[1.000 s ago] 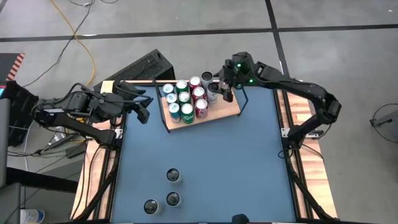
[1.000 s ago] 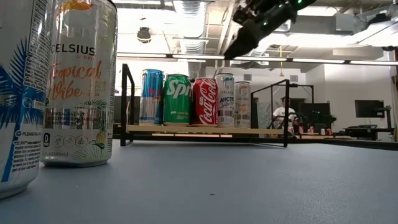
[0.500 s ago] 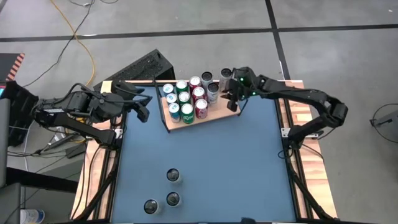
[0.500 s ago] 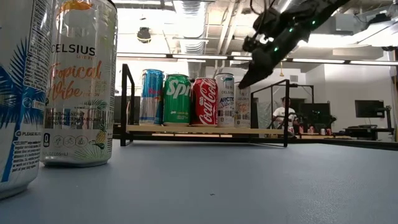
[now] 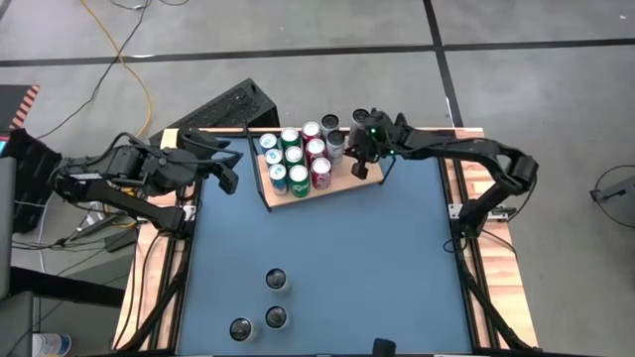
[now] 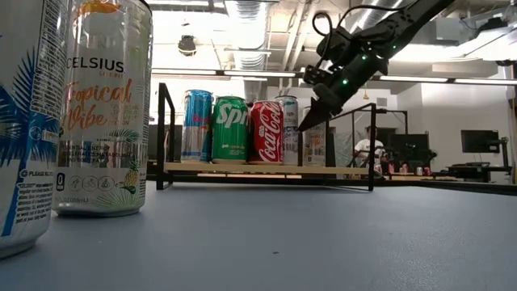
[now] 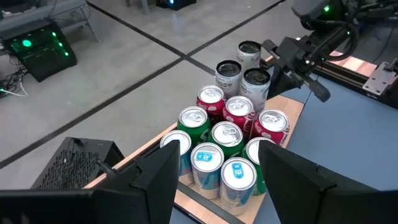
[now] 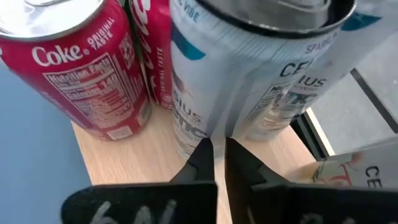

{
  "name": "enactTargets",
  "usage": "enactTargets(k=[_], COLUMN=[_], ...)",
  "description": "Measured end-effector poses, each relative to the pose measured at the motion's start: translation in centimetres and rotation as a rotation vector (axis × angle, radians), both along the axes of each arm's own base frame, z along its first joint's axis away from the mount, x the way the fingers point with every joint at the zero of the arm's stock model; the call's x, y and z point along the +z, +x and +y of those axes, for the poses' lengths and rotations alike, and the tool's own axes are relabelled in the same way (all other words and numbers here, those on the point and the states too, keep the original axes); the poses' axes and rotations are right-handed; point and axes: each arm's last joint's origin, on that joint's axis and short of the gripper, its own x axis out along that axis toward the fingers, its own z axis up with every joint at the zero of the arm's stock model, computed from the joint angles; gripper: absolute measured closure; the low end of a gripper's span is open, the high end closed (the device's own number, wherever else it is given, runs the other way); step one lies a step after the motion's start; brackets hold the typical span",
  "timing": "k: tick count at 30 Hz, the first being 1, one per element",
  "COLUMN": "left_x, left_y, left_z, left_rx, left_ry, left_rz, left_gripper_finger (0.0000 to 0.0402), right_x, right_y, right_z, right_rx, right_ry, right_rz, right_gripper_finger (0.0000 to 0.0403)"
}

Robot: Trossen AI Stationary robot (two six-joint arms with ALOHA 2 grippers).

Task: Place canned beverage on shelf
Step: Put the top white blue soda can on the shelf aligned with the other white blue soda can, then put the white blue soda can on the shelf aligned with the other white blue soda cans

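Note:
The shelf (image 5: 349,179), a light-wood board in a black wire frame, stands at the table's far side with several cans (image 5: 298,159) packed on its left part. My right gripper (image 5: 361,169) is shut and slants down just right of the silver-white cans (image 8: 261,81). Its tips hang low over the bare board (image 8: 143,165), and the left wrist view shows it (image 7: 318,93) right up against the nearest silver can. My left gripper (image 7: 217,186) waits open at the table's far left corner (image 5: 230,171). Three more cans (image 5: 275,281) stand on the blue table near its front edge.
The shelf's black wire posts (image 6: 166,133) rise at its ends. Two tall cans (image 6: 101,105) stand close to the low camera. A black box (image 5: 223,107) sits on the floor beyond the far left corner. A person (image 6: 370,149) sits far back in the room.
My right gripper has come down from above the cans to just over the shelf's board, right of the silver cans, and has tipped more toward level. The front silver can has shifted slightly left, and my left gripper has stayed put.

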Motion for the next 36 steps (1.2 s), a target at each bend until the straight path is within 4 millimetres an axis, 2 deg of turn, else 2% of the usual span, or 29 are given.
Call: enactTargets(k=[6, 9, 12, 15, 21, 25, 28, 32, 36], left_x=[0.0, 0.0, -0.1, -0.1, -0.6, -1.2, -1.6, -2.3, -3.0], left_y=[0.0, 0.0, 0.0, 0.1, 1.1, 2.1, 2.9, 4.2, 5.2], left_z=[0.0, 0.0, 0.0, -0.2, -1.1, -1.4, -1.4, -1.4, -2.0], left_rx=[-0.001, -0.006, -0.012, -0.089, -0.409, -0.455, -0.410, -0.377, -0.580], left_ry=[0.003, 0.011, 0.008, -0.023, -0.143, -0.162, -0.137, -0.103, -0.099], left_rz=[0.003, 0.016, 0.019, 0.036, 0.101, 0.146, 0.177, 0.221, 0.313], left_gripper_finger=[0.0196, 0.0196, 0.0196, 0.0196, 0.0196, 0.0196, 0.0196, 0.0196, 0.0196], right_x=[-0.3, 0.2, 2.0, 4.0, 9.1, 10.8, 10.5, 9.0, 7.8], right_y=[0.1, -0.1, -0.8, -1.9, -4.5, -5.3, -4.6, -3.0, -1.5], right_z=[-0.1, 0.0, 0.6, 1.9, 6.2, 8.8, 9.6, 10.3, 12.3], right_rx=[-0.004, -0.019, -0.020, -0.023, 0.030, 0.062, -0.007, -0.009, 0.074], right_ry=[0.007, 0.016, -0.003, 0.008, 0.010, -0.003, 0.037, 0.116, 0.166], right_rz=[0.008, -0.011, -0.055, -0.090, -0.245, -0.316, -0.312, -0.269, -0.221], right_gripper_finger=[0.0391, 0.0395, 0.0399, 0.0402, 0.0401, 0.0382, 0.0361, 0.0342, 0.0336])
